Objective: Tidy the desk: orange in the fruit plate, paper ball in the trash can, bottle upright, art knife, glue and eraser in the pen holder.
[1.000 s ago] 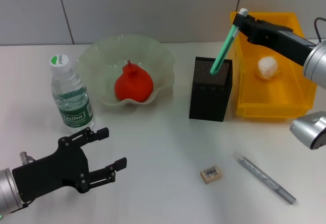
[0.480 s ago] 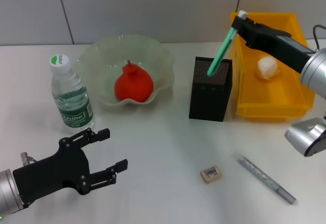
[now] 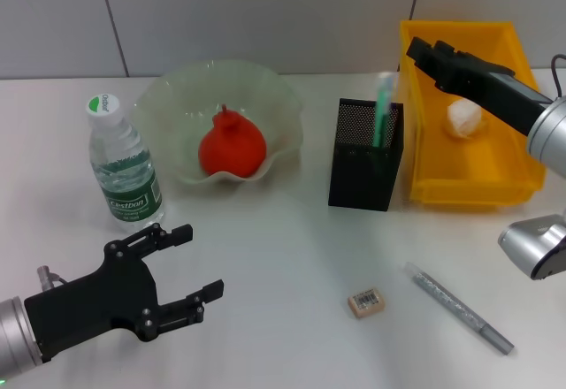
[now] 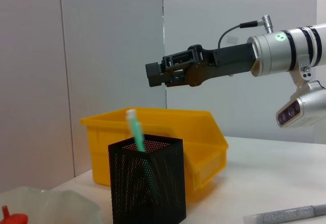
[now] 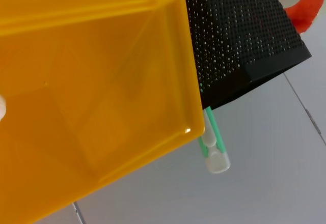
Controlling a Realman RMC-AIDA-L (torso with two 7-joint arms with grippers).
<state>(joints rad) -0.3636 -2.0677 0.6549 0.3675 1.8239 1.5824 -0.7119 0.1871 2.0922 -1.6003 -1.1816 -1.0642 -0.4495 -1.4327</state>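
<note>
The left gripper hovers low, fingers spread, holding nothing. The art knife stands inside the pen holder, just below and apart from the right gripper, whose fingers are partly open, empty.

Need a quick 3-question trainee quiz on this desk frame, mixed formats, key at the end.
1. True or false: the art knife stands inside the pen holder, free of the right end effector.
2. Which task items lie on the table outside any container? A) eraser and glue B) orange and paper ball C) bottle and orange
3. Fill in: the paper ball sits in the ____.

Key: 1 true. 2 A; the orange is in the fruit plate and the bottle stands upright. 3 trash can. The left end effector hovers open over the near table.
</note>
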